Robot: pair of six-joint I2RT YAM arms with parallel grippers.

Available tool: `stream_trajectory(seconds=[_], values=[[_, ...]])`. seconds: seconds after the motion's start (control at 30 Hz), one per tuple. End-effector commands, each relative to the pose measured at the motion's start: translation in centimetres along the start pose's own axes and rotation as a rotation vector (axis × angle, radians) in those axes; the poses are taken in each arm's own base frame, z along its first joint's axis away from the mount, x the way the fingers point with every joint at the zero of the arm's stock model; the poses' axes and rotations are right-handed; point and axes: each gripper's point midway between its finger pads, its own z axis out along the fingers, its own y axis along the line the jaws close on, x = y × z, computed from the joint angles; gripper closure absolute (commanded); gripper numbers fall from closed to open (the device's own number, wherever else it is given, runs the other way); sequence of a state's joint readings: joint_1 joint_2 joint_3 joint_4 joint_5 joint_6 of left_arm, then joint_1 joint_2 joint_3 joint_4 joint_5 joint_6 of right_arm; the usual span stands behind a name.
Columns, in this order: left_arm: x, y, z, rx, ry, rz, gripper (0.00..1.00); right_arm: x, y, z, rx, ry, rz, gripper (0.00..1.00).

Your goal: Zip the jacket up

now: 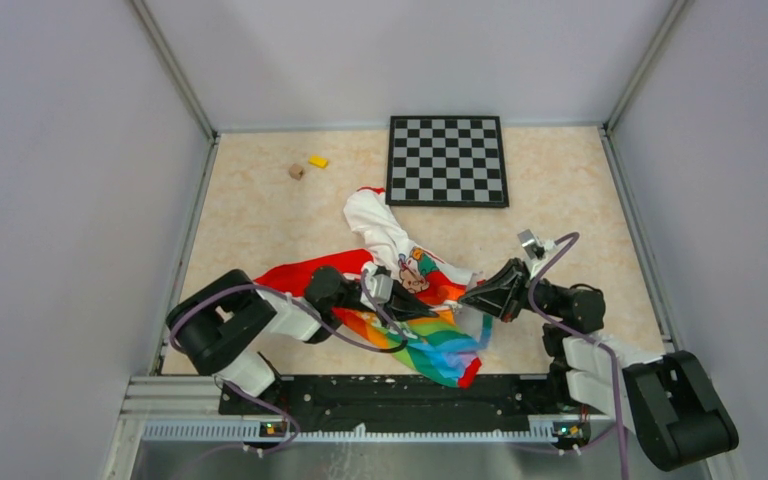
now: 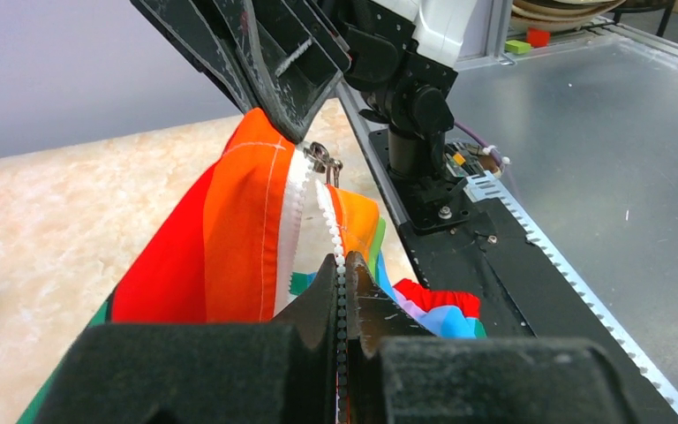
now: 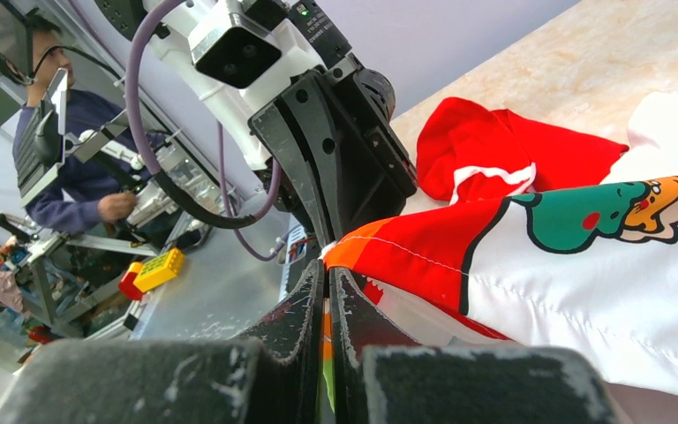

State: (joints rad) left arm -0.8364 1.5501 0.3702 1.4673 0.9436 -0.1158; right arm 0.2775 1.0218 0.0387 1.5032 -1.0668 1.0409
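Jacket lies crumpled on the table near its front edge, between the 2 arms, with the rainbow hem toward the bases and the white printed top reaching toward the checkerboard. Left gripper is fully closed, pinching the jacket by its white zip teeth low down, below the slider. Right gripper is clamped tight too, nipped onto the orange edge right at the slider. Whether it has the metal pull itself or only the cloth beside it I cannot tell. The 2 grippers face each other closely, with a short run of zip between them.

The step in hand looks like drawing the slider along the track. To do it well, I judge the left should anchor its end firmly so the tape is taut. The right should pull away along the line of the teeth, not sideways, so both rows feed in straight. Loose orange fabric sits just beside the teeth and could catch in the slider, so a slow, even pull under tension seems the safest way
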Motion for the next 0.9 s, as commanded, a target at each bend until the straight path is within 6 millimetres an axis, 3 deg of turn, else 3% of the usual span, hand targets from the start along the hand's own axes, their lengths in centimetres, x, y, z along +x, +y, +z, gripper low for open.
stream_trajectory(seconds=[0.0, 0.87], values=[[-0.94, -0.26, 0.35, 0.039, -0.038, 0.019, 1.00, -1.45, 2.51, 0.18, -0.101, -0.053, -0.217, 1.00], [-1.05, 0.12, 0.92, 0.057, -0.048, 0.007, 1.00, -1.24, 1.93, 0.26, -0.089, -0.046, -0.194, 1.00]])
